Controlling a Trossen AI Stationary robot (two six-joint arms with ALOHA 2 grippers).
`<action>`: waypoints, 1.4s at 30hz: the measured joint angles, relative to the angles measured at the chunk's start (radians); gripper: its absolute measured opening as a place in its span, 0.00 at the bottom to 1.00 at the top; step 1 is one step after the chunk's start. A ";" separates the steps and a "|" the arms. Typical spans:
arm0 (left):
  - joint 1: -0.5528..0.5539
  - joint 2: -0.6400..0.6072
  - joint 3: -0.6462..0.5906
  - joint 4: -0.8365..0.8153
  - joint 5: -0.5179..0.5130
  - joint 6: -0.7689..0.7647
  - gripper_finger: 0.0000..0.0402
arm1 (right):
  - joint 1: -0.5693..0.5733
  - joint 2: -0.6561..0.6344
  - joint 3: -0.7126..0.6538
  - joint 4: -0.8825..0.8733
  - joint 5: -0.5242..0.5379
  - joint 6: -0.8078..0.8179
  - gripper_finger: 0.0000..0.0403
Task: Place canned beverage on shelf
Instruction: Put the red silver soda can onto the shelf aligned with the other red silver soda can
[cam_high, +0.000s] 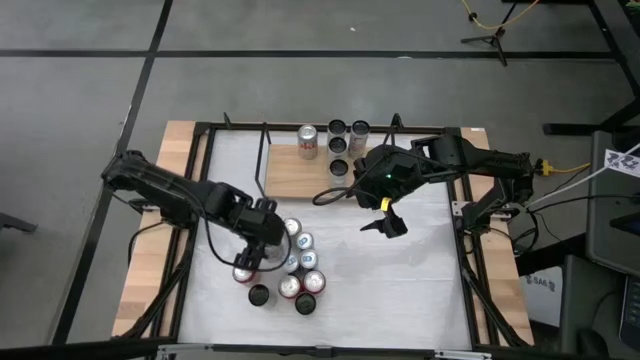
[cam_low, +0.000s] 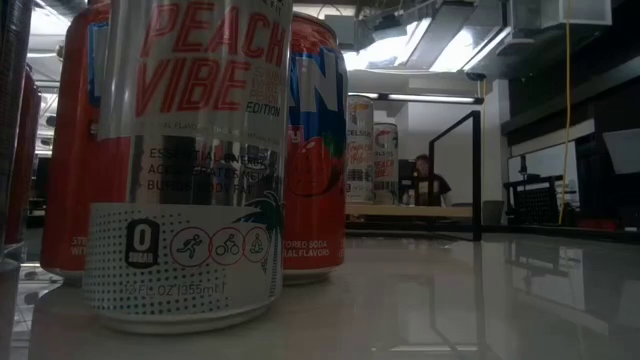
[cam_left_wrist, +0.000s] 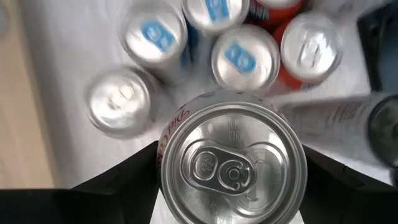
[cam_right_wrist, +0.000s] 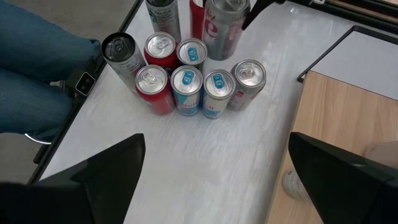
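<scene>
From the overhead camera I read the left gripper (cam_high: 252, 262) at the left edge of the can cluster (cam_high: 296, 268) on the white tabletop (cam_high: 400, 280). My left wrist camera shows its two fingers (cam_left_wrist: 118, 183) clamped against the sides of a silver can with red script (cam_left_wrist: 231, 163), viewed end-on. Packed close beyond that can are blue-tabbed cans (cam_left_wrist: 155, 34), a plain silver can (cam_left_wrist: 119, 101) and a red-sided can (cam_left_wrist: 309, 51), with a black can (cam_left_wrist: 382, 127) to one side. These neighbours crowd the held can on several sides.

Moving right, the shelf (cam_high: 300, 172) lies toward the table's far edge, a light-wood board with black rod uprights. Four cans (cam_high: 338, 145) stand near its middle. The right gripper (cam_high: 385, 222) hovers over bare tabletop just in front of the shelf, its fingers spread wide with nothing between them.

The right wrist camera shows a person's jeans-clad legs (cam_right_wrist: 37, 68) beside the table. The table-level camera is largely blocked by a "Peach Vibe" can (cam_low: 190, 160) and red cans (cam_low: 315, 150). A seated person (cam_low: 428, 182) shows far back in the dim room.
</scene>
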 joint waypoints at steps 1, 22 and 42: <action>0.006 0.000 0.018 -0.003 0.000 0.008 0.70 | 0.000 0.000 0.000 0.000 0.000 0.000 0.97; 0.305 0.001 0.212 -0.029 0.034 0.318 0.70 | 0.000 0.000 0.000 0.000 0.000 0.000 0.97; 0.653 0.252 0.212 0.055 0.150 0.653 0.71 | 0.000 0.000 0.000 0.001 0.000 0.000 0.97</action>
